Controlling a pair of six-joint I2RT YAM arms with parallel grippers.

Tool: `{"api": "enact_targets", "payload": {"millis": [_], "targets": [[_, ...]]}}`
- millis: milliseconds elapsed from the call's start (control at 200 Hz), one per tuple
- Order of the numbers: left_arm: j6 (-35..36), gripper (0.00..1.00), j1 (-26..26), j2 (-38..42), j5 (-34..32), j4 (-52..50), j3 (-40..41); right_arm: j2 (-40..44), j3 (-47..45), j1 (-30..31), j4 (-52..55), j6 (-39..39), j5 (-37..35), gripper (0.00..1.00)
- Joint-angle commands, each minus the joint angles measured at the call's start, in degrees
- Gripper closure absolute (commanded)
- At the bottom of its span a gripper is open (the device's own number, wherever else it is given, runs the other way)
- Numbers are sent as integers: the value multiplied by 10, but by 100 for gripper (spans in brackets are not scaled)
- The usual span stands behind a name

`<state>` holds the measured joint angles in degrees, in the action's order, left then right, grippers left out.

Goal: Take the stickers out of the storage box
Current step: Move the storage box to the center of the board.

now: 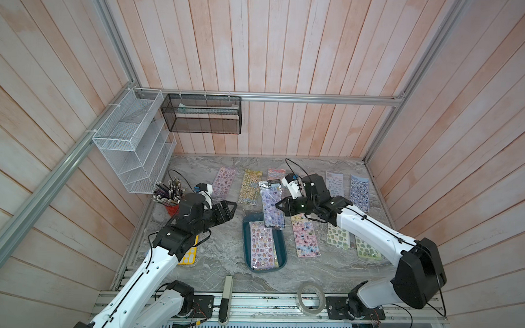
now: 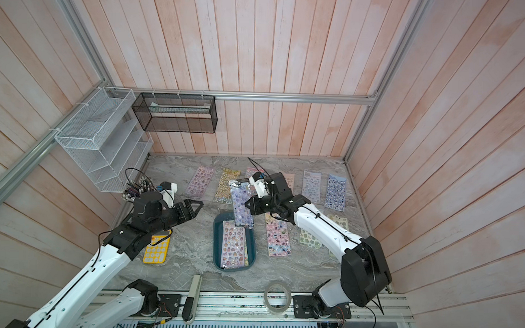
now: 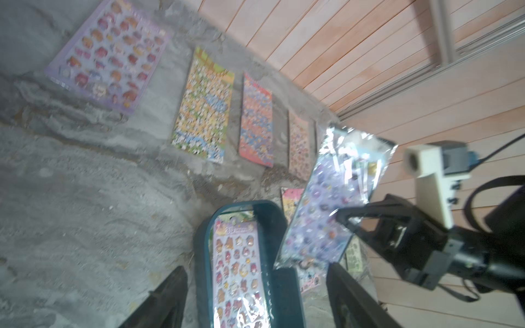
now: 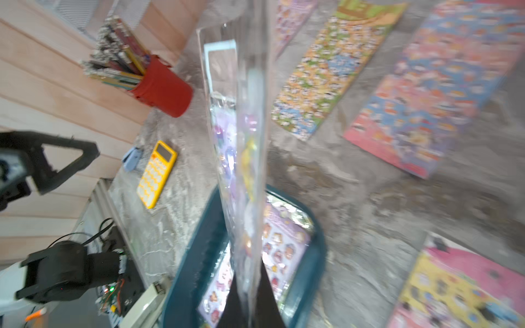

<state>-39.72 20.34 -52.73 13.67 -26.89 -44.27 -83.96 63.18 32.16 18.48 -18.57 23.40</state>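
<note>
Right hand (image 1: 279,206): closed on purple cartoon sticker sheet in clear sleeve (image 1: 272,211), above teal plastic storage box (image 1: 246,239).
Left hand (image 1: 230,211): jaws wide apart, empty.

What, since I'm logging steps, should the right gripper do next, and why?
Probably swing the right gripper aside and lay its purple sheet on bare table: the sheet hangs pinched above the storage box, not yet set down.

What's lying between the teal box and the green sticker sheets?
A pink sticker sheet lies flat between the box and the green sheets; both top views show it.
</note>
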Motion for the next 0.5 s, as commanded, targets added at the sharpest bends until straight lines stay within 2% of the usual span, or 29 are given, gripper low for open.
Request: {"api": "enact_targets", "payload": {"millis": [0,105,185,495], "targets": [[22,26,0,-33,32,-63,14,26,6,-39,93,33,-26,100],[4,26,12,-69,56,-48,27,41,3,-65,107,34,-45,100],[-7,27,31,-101,48,-44,26,48,0,-78,112,34,-49,100],[-28,27,131,-243,-49,-78,-42,107,-20,-78,96,49,-113,100]]}}
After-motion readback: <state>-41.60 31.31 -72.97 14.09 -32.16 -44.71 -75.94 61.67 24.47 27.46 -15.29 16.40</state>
